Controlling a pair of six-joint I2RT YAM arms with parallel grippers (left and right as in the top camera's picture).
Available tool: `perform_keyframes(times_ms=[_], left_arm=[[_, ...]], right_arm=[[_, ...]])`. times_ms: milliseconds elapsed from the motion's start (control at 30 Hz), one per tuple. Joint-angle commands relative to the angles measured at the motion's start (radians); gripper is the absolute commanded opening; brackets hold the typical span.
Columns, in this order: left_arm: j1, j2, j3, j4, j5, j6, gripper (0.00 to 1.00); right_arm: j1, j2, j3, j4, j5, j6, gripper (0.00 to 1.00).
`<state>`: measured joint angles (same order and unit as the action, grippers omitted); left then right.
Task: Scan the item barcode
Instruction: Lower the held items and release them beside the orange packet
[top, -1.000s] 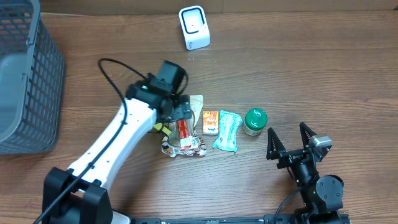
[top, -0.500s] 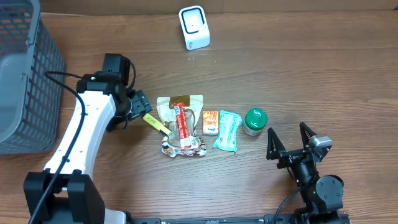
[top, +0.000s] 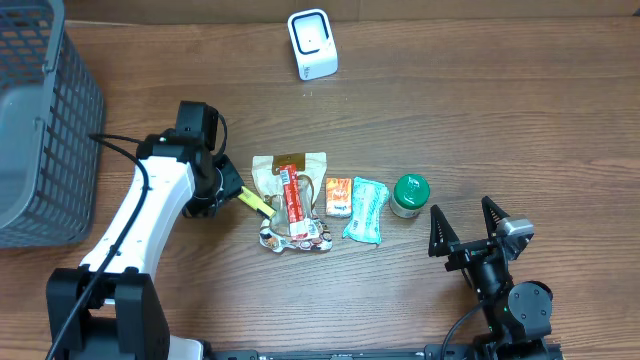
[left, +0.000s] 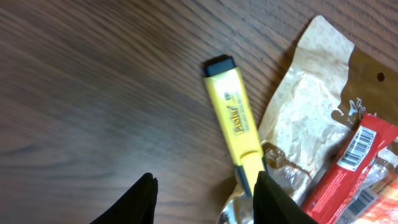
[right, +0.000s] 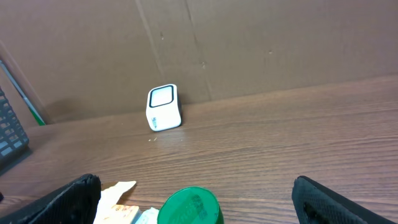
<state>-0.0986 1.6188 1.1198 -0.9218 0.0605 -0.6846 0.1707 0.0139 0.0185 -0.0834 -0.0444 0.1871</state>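
A yellow highlighter (top: 252, 200) (left: 235, 121) lies at the left edge of a row of items: a tan pouch (top: 290, 165) (left: 305, 118), a red bar (top: 292, 200) with a barcode (left: 357, 146), an orange packet (top: 339, 197), a mint packet (top: 366, 210) and a green-lidded jar (top: 410, 194) (right: 189, 208). My left gripper (top: 228, 190) (left: 208, 199) hangs low just left of the highlighter, jaws partly apart over bare wood, the highlighter's end beside the right finger, nothing gripped. The white scanner (top: 312, 43) (right: 164, 107) stands at the back. My right gripper (top: 466, 228) (right: 196, 190) rests wide open near the jar.
A grey mesh basket (top: 40, 130) fills the far left. A cardboard wall (right: 249, 43) rises behind the scanner. Bare wood lies between the item row and the scanner.
My left arm swung left off the pile, then eased back right to the highlighter, its jaws narrowing. The items and right arm stayed put.
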Motion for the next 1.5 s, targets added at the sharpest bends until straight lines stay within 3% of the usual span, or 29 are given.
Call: perform_keyframes(times_ms=[0, 367, 533, 767, 1200, 1300, 1467], left_arm=[[-0.021, -0.018, -0.063, 0.063, 0.071, -0.045, 0.36], [-0.154, -0.016, -0.178, 0.266, 0.064, -0.174, 0.31], [-0.199, -0.008, -0.182, 0.279, 0.005, -0.238, 0.25], [-0.201, 0.024, -0.182, 0.267, -0.037, -0.24, 0.16], [-0.203, 0.101, -0.182, 0.279, 0.01, -0.239, 0.15], [-0.203, 0.101, -0.18, 0.278, 0.011, -0.236, 0.04], [-0.197, 0.1, -0.142, 0.238, 0.01, -0.19, 0.04]], right_arm=[[-0.004, -0.011, -0.011, 0.002, 0.006, 0.007, 1.0], [-0.004, -0.011, -0.011, 0.002, 0.005, 0.007, 1.0], [-0.004, -0.011, -0.011, 0.002, 0.005, 0.007, 1.0], [-0.004, -0.011, -0.011, 0.002, 0.005, 0.007, 1.0], [-0.004, -0.011, -0.011, 0.002, 0.005, 0.007, 1.0], [-0.004, -0.011, -0.011, 0.002, 0.005, 0.007, 1.0], [-0.004, -0.011, -0.011, 0.002, 0.006, 0.007, 1.0]])
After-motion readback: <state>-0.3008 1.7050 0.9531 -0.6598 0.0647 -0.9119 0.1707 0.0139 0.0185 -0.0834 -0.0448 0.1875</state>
